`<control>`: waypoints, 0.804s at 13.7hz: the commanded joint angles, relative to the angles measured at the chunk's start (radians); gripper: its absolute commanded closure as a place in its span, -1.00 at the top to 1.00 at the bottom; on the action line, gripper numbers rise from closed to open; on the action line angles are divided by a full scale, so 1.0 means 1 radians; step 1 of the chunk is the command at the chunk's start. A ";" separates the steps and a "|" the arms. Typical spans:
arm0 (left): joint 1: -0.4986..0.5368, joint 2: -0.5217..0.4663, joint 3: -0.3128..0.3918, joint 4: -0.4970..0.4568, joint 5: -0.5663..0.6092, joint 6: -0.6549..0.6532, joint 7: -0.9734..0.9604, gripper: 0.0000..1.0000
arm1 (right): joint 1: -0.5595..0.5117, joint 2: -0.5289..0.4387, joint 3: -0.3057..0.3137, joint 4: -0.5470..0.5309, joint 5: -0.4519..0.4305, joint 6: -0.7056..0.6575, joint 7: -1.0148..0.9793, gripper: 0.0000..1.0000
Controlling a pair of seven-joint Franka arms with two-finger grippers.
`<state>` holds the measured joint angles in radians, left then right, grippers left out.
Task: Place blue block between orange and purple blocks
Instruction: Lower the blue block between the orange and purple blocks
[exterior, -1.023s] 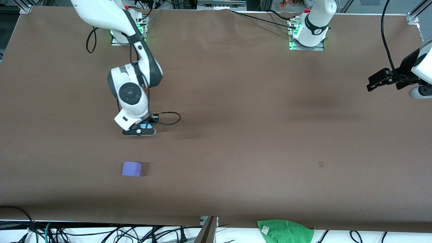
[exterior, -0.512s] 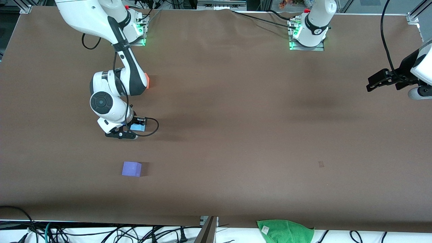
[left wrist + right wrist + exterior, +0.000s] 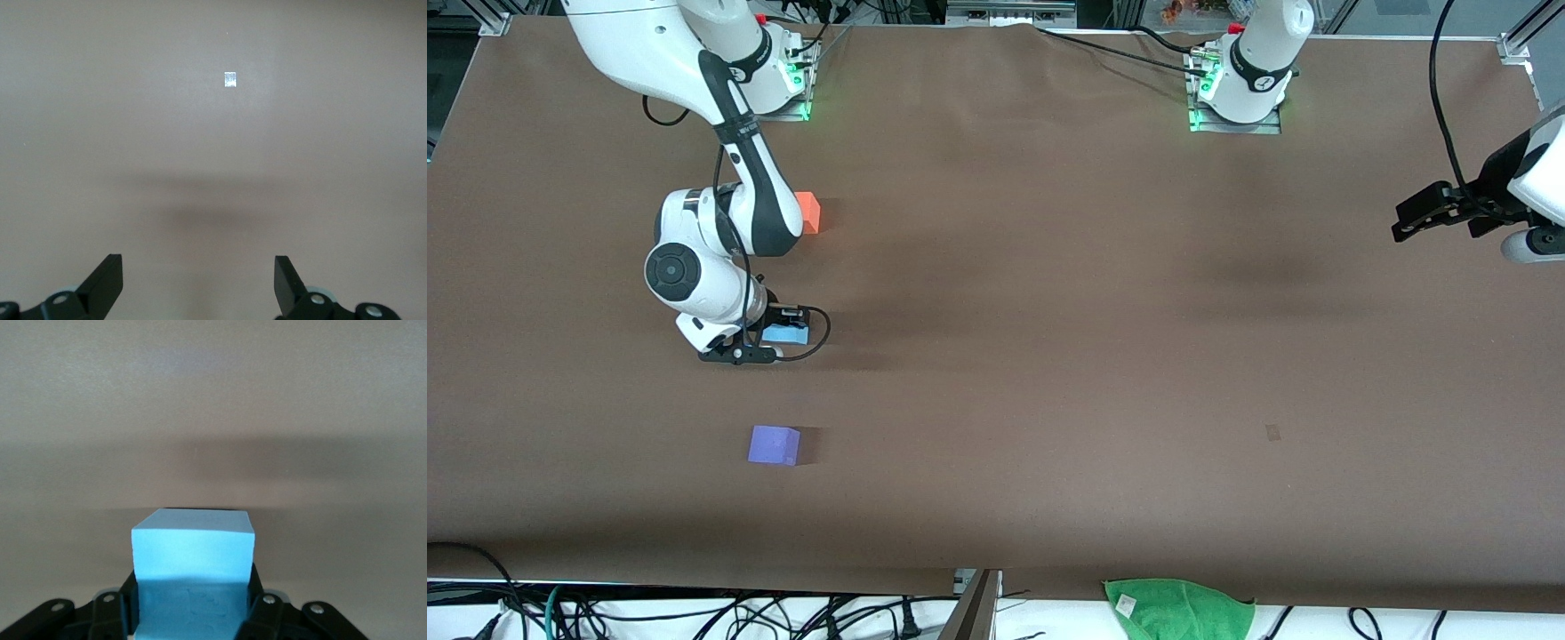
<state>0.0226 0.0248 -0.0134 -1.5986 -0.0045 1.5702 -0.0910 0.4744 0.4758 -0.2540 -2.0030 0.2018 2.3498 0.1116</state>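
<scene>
Since the earlier frames the right arm has swung toward its own end of the worktop (image 3: 1049, 356), uncovering the orange block (image 3: 808, 212). Nearest the camera lies the purple block (image 3: 774, 444); at about 12 o'clock from it the right tool (image 3: 769, 342) grips the blue block (image 3: 787, 333), low between the two. Release remains. The left tool (image 3: 199, 283) waits, spread open

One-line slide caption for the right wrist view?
Right gripper shut on the blue block, above bare brown table.
</scene>
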 commanded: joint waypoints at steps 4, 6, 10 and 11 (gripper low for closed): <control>0.003 0.015 0.000 0.031 -0.025 -0.019 0.022 1.00 | -0.002 -0.016 0.004 -0.077 0.030 0.094 -0.033 -0.49; 0.003 0.015 0.000 0.031 -0.026 -0.018 0.022 1.00 | -0.002 -0.016 0.004 -0.071 0.030 0.085 -0.033 0.62; 0.003 0.015 0.000 0.031 -0.026 -0.018 0.022 1.00 | -0.003 -0.028 -0.004 0.059 0.027 -0.083 -0.041 1.00; 0.003 0.015 0.000 0.031 -0.026 -0.018 0.022 1.00 | -0.003 -0.028 -0.020 0.126 0.025 -0.166 -0.041 1.00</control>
<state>0.0224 0.0249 -0.0135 -1.5986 -0.0045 1.5702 -0.0910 0.4746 0.4630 -0.2554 -1.9818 0.2051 2.3207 0.1012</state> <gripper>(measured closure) 0.000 0.048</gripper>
